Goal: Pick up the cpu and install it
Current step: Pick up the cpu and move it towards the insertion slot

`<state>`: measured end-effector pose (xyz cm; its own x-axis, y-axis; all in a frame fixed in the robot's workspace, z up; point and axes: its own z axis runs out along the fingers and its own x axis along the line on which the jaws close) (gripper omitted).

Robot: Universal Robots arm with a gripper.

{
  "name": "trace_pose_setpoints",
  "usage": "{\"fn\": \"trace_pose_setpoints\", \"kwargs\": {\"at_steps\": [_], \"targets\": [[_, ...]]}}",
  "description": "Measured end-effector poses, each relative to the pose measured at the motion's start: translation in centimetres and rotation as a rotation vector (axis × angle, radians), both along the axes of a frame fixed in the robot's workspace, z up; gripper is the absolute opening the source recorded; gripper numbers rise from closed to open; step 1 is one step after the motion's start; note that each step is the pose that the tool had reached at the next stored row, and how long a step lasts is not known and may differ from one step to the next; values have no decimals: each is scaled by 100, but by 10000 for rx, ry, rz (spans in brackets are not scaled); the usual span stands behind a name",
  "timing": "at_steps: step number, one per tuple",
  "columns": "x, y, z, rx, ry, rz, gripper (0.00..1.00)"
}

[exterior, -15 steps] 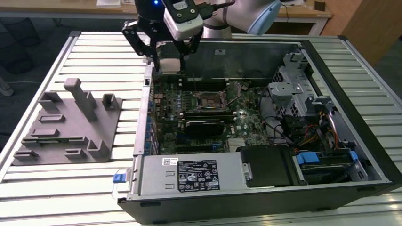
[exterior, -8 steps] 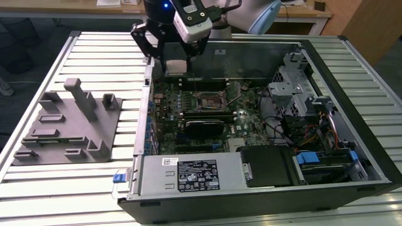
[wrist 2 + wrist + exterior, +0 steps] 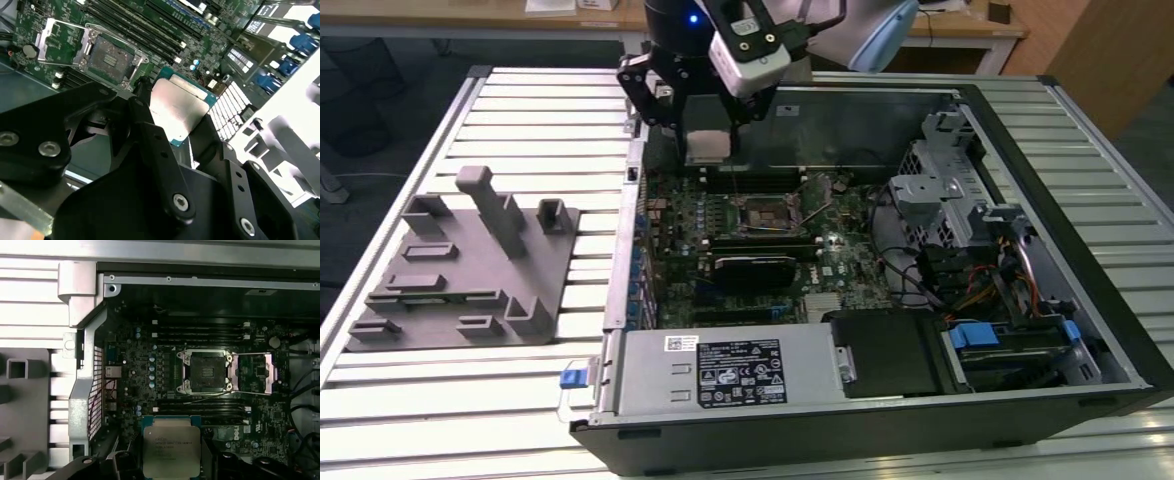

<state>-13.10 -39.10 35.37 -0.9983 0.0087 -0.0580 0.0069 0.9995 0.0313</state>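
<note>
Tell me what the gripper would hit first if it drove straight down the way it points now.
Probably the long black memory slots on the green motherboard, not the open metal-framed socket beside them: the gripper, shut on the flat silvery square cpu, sits offset from it. Depth is unclear.

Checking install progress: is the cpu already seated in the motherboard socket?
No, in the first wrist view the socket sits empty with its frame open, while the gripper holds the cpu apart from it.

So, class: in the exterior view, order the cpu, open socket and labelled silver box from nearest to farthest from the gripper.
1. cpu, held in the gripper.
2. open socket, mid-board.
3. labelled silver box, at the case's camera-side edge.
</note>
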Motion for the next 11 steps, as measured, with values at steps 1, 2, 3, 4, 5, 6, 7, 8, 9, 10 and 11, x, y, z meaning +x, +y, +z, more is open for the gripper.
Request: {"fn": "trace_pose_setpoints", "kwargs": {"at_steps": [1,2,3,4,5,6,7,8,9,10,11], "targets": [[17,3,-8,-1,2,0,55],[33,6,-15,-3,4,1,55],[49,9,-22,-4,6,0,55],[64,11,-30,-5,7,1,55],[81,14,-37,-7,10,1,55],[98,17,-45,-7,12,1,55],[114,20,-53,-8,14,1,55],[132,23,-61,-9,16,0,55],[149,26,-68,-11,18,0,55],[166,29,-75,-11,21,0,55],[184,31,-83,-12,23,0,55]]}}
